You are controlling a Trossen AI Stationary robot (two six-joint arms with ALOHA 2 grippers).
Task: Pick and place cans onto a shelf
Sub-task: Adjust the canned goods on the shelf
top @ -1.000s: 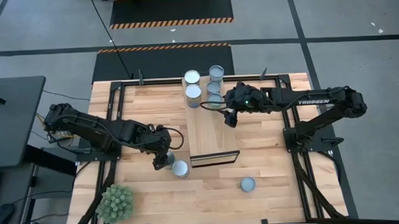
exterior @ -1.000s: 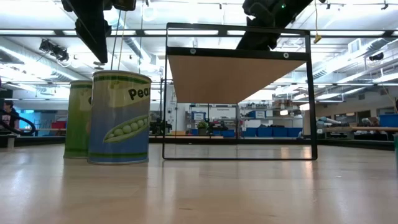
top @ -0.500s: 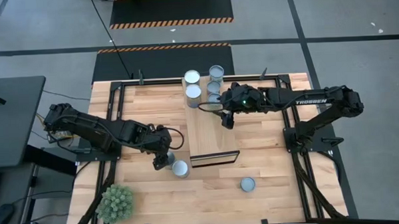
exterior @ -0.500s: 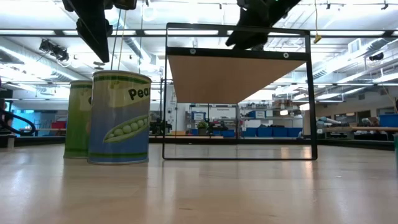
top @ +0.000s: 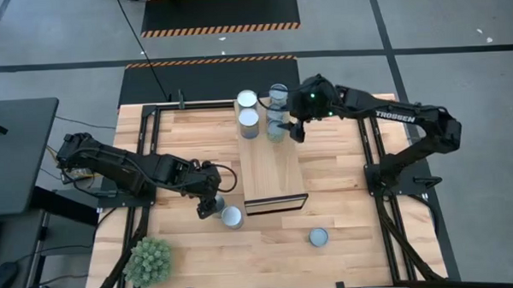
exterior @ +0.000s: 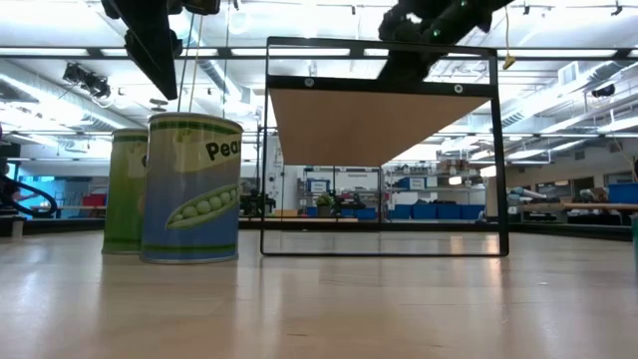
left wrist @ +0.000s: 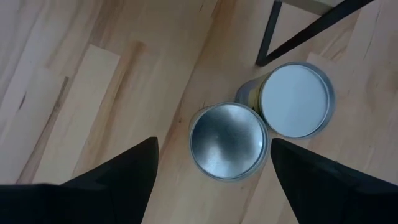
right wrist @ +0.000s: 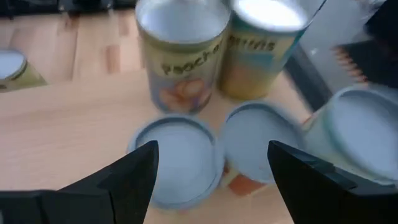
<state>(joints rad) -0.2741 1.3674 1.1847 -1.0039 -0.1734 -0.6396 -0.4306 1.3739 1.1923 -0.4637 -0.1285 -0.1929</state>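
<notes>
The right gripper (top: 296,131), fingers spread and empty, is being drawn back from mid-shelf to the cans (top: 275,129) grouped at the far end of the shelf (top: 273,173). The left gripper (top: 209,205), also spread, is being held over a table can (left wrist: 227,140) beside another (top: 232,217) near the shelf's front left corner. Pea labels (exterior: 192,188) are being shown only in the low view.
</notes>
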